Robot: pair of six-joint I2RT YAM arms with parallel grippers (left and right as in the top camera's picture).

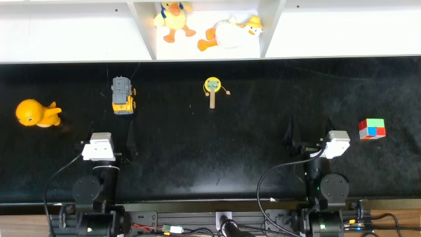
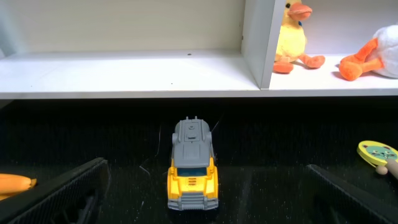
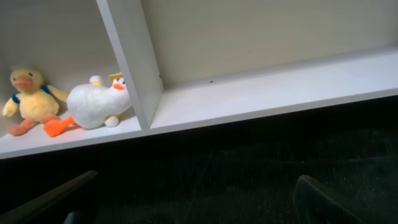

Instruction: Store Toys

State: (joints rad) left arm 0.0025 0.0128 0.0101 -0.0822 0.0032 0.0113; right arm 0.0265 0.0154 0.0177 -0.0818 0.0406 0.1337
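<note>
A yellow and grey toy truck (image 1: 122, 95) (image 2: 193, 171) stands on the black table, just ahead of my left gripper (image 1: 110, 137), which is open and raised, its fingers (image 2: 68, 193) wide apart on either side of the truck's line. An orange duck (image 1: 36, 113) (image 2: 13, 184) lies at the far left. A small yellow rattle drum (image 1: 212, 89) (image 2: 377, 154) rests mid-table. A coloured cube (image 1: 371, 129) sits to the right of my right gripper (image 1: 309, 135), also open with nothing between its fingers (image 3: 329, 199).
A white shelf (image 1: 148, 39) runs along the table's far edge. Its middle compartment holds a yellow plush duck (image 1: 174, 16) (image 2: 292, 34) (image 3: 28, 96) and a white plush duck (image 1: 230, 33) (image 3: 93, 106). The left compartment (image 2: 124, 68) and right compartment (image 3: 280, 87) are bare.
</note>
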